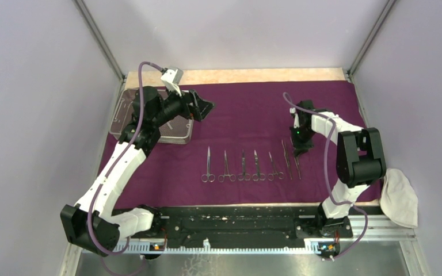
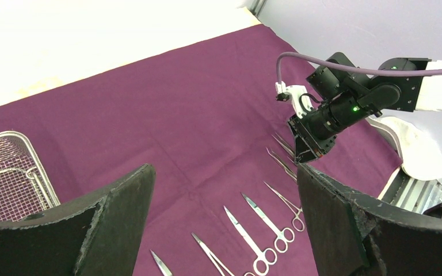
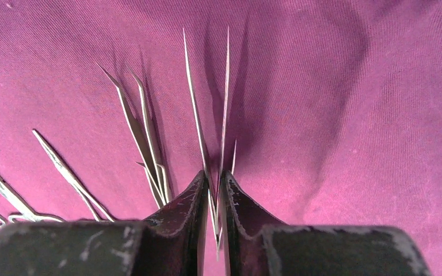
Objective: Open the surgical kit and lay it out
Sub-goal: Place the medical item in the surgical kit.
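Shows as a pale wooden table [image 1: 253, 75], bare only in a strip beyond the dark purple cloth wrap [image 1: 247, 112]. Bears that wrap spread flat across nearly the whole top. Holds a silver wire-mesh tray [image 1: 118, 115] at the wrap's far left corner, overlapping its edge. Carries a crumpled white cloth [image 1: 400, 198] just off the wrap's near right corner, drooping over the side.

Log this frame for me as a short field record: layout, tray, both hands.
wrap: purple cloth spread flat
tray: mesh tray at far left
row: five ring-handled instruments, then tweezers laid beside them
left hand: open, empty, beside the tray
right hand: straddles second tweezers at the row's right end; grip unclear
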Motion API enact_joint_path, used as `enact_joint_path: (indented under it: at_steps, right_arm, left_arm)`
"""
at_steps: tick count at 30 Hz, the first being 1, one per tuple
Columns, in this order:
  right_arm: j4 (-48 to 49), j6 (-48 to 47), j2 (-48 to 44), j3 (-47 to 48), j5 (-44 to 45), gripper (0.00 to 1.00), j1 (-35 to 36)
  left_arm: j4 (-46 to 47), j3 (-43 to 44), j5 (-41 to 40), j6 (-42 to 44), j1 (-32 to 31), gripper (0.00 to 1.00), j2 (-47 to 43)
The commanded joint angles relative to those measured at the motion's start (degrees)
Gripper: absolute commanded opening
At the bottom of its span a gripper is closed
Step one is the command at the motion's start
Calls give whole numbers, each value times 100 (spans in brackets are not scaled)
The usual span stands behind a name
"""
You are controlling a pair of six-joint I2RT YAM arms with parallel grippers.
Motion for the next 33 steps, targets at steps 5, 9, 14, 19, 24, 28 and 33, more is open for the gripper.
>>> enact_joint_path:
  at_steps: [5, 9, 14, 19, 24, 28, 33]
  right_arm:
    - [-165, 172, -142, 447, 69, 16, 83]
    - [-272, 207, -207, 544, 85, 18, 83]
    - [-552, 209, -340, 752, 217, 22, 82]
    - [-796, 269, -1043, 732, 73, 31, 81]
    - [-731, 251, -2046, 536, -182, 43, 83]
    - [-580, 165, -2576, 417, -721, 45, 83]
    - [-661, 97, -2660, 406, -1166, 45, 83]
  left_arm:
    - [206, 177, 156, 41, 20, 98, -27]
    - [231, 145, 202, -20, 20, 98, -31]
    - [220, 138, 208, -91, 22, 98, -24]
    - [-512, 466, -733, -446, 52, 98, 183]
    - [-1871, 1005, -1833, -553, 91, 98, 661]
    - [-3436, 1699, -2844, -155, 398, 91, 1449]
    - [-4207, 2398, -3532, 75, 960, 85, 2684]
